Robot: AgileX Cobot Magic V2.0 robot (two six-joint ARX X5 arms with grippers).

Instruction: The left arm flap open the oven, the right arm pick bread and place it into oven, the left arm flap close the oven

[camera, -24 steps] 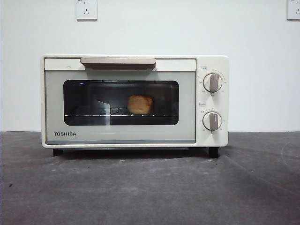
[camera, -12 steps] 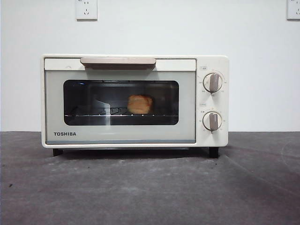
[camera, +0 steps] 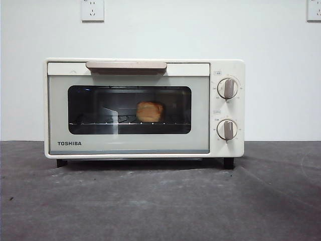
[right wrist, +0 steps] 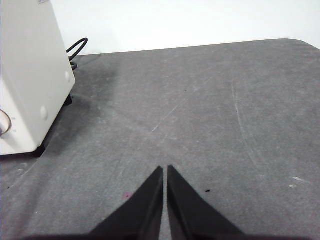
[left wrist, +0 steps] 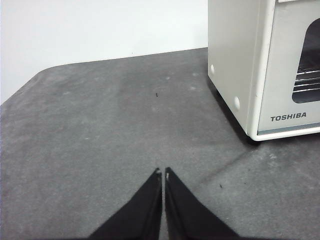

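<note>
Behind everything you have a plain white wall (camera: 165, 35) with two power sockets (camera: 92, 9) high up, and a dark grey table (camera: 160, 201) running across in front of it. Your oven (camera: 144, 108) stands on that table with its door closed, the beige handle (camera: 126, 66) along the top edge and two round knobs (camera: 227, 88) stacked on its control side. Through the dark glass you can see the bread (camera: 150, 111) sitting on the wire rack (camera: 100, 123) inside, about mid-width. Your left gripper (left wrist: 163, 172) hangs over bare table with its two black jaws pressed together and nothing between them; the oven's TOSHIBA corner lies well apart from it, ahead and off to one side. Your right gripper (right wrist: 164, 169) is likewise closed and empty above the table, with the oven's knob side well apart from it on the opposite side, and a black cable (right wrist: 76, 48) looping behind that oven wall.
</note>
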